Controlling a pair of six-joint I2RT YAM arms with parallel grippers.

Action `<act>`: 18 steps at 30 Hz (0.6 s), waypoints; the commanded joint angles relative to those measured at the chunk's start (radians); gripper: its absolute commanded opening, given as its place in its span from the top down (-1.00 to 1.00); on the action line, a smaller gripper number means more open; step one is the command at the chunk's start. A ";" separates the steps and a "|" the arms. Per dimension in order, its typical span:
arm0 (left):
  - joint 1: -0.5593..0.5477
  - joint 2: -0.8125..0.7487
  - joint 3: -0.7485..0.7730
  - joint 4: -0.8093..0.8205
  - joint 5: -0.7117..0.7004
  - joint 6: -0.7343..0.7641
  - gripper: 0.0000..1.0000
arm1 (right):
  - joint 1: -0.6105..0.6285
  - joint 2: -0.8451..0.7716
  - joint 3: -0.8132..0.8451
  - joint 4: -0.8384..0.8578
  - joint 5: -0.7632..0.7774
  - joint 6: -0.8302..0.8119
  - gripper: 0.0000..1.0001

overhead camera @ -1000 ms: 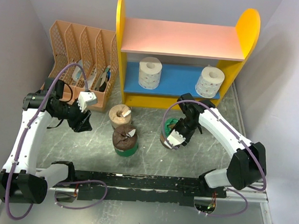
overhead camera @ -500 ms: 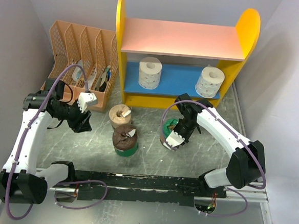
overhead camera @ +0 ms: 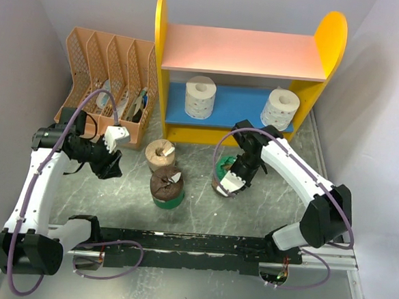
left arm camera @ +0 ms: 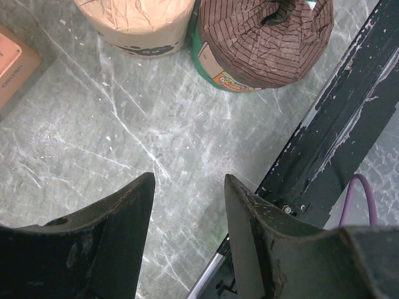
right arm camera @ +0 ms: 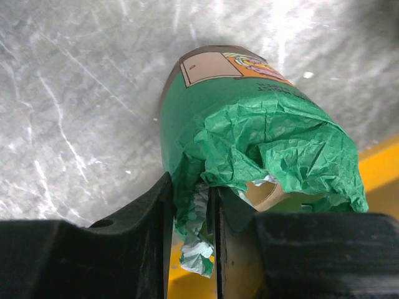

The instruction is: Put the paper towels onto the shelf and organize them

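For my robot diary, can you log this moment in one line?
right end effector: shut on green-wrapped brown paper towel roll | left end effector: open, empty | blue lower shelf board: two white rolls

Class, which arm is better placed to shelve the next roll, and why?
Right. The right end effector pinches the green-wrapped roll by its wrap, just before the shelf; the left end effector hangs open, empty.
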 commanded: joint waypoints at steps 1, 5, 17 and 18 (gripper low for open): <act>0.005 0.008 0.020 0.006 0.005 0.029 -0.19 | 0.009 -0.048 0.122 -0.060 -0.077 -0.500 1.00; 0.005 0.020 0.030 0.002 0.001 0.033 -0.19 | 0.029 -0.087 0.168 -0.061 -0.057 -0.486 1.00; 0.005 0.038 0.069 -0.006 -0.003 0.030 -0.19 | 0.104 -0.126 0.312 -0.064 0.069 -0.399 1.00; 0.005 0.040 0.072 -0.006 -0.002 0.030 -0.19 | 0.106 -0.121 0.340 -0.063 0.070 -0.390 1.00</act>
